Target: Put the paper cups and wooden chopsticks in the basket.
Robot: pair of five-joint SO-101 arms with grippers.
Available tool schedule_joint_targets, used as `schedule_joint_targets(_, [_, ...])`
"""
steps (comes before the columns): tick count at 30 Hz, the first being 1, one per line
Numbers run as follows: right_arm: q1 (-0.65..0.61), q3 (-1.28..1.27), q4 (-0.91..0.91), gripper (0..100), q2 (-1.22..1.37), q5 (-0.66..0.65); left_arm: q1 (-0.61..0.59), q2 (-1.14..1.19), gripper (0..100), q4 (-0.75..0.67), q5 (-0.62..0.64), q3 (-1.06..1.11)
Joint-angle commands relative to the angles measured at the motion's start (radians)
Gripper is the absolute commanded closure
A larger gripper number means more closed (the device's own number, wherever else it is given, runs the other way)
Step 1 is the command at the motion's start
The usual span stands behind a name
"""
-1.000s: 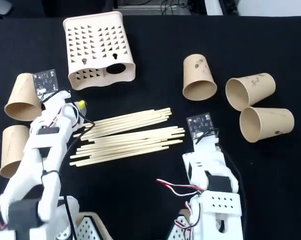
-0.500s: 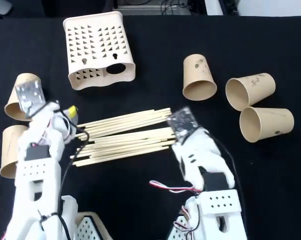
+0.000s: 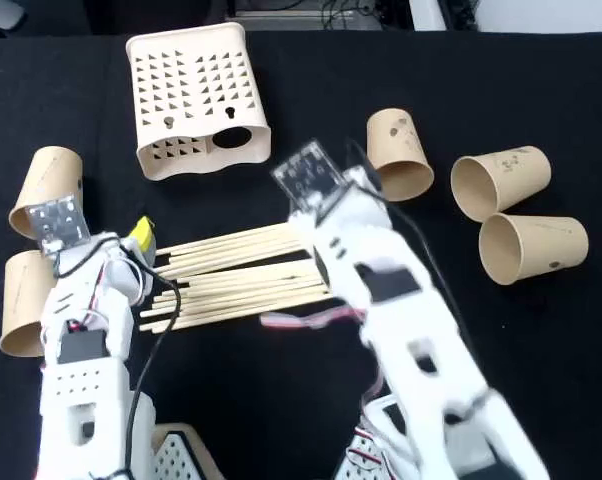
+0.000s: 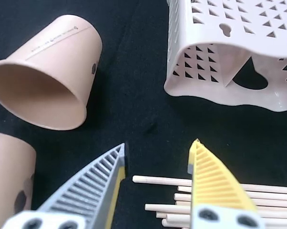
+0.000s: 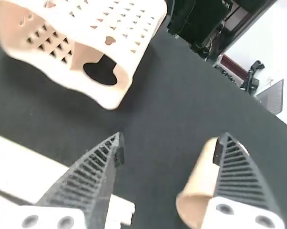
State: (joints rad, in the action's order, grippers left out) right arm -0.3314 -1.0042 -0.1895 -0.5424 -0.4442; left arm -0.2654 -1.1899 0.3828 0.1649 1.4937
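Observation:
The cream perforated basket [image 3: 196, 95] lies on its side at the back left of the black table. A pile of wooden chopsticks [image 3: 236, 275] lies mid-table. Two paper cups [image 3: 46, 190] [image 3: 21, 300] lie on their sides at the left, three more [image 3: 396, 155] [image 3: 501, 180] [image 3: 531, 247] at the right. My left gripper [image 4: 158, 148] is open and empty, just over the chopsticks' left ends [image 4: 158, 180], facing a cup [image 4: 48, 95] and the basket [image 4: 239, 47]. My right gripper [image 5: 169, 143] is open and empty above the chopsticks' right ends [image 5: 34, 164], between basket [image 5: 81, 33] and a cup [image 5: 198, 191].
The right arm [image 3: 381, 290] stretches from the front edge across the table's middle, covering part of the chopsticks. The left arm [image 3: 81, 320] stands beside the two left cups. Cables and dark equipment lie beyond the table's far edge.
The right arm has reached forward and to the left, from just right of the chopsticks to above the chopsticks' right ends. The left arm has drawn back slightly and turned.

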Motion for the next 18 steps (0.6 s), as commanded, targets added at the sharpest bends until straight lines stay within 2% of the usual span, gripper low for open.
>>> schedule_joint_targets(1, [-0.018, 0.162, 0.117, 71.7, 0.274, -0.009, -0.010, -0.106, 78, -0.017, 0.005, 0.038])
schedule_joint_targets(4, [-0.035, 0.236, 0.196, 72.0, 0.424, -0.009, -0.012, -0.186, 78, -0.011, 0.005, 0.085])
schedule_joint_targets(11, [-0.058, 0.321, 0.330, 72.0, 0.598, -0.009, -0.012, -0.365, 78, 0.184, 0.003, 0.097])
schedule_joint_targets(18, [-0.054, 0.410, 0.394, 71.9, 0.731, 0.040, -0.008, -0.546, 78, 0.275, 0.011, 0.137])
